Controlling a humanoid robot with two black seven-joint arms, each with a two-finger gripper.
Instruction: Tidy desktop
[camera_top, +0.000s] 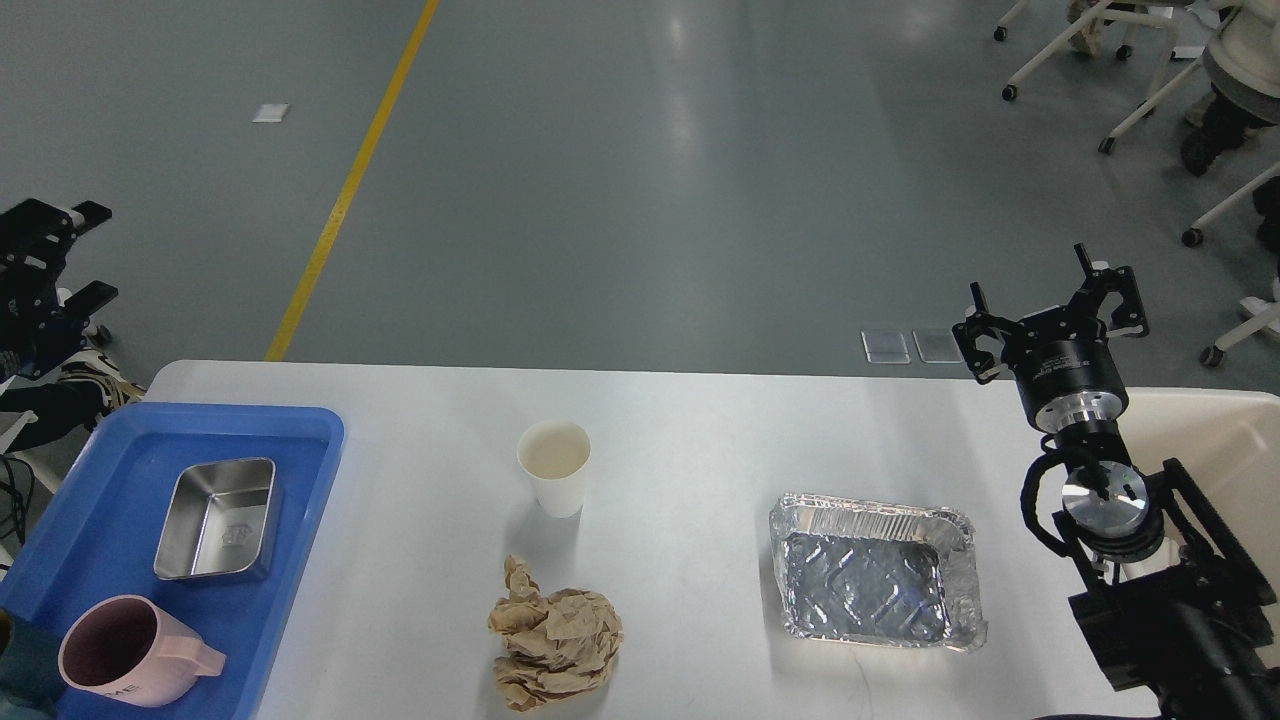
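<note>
The right claw (1050, 305) hung wide open and empty beyond the counter's (700, 440) far right corner, by the bin (1225, 440), while the left claw (60, 260) also gaped off the left edge, holding nothing. Between them lay the foil pan (875, 572), paper cup (554, 467) and crumpled paper (553, 637), likely rubbish; the tray (310, 430) already held the steel tin (217, 520) and mug (125, 652).
</note>
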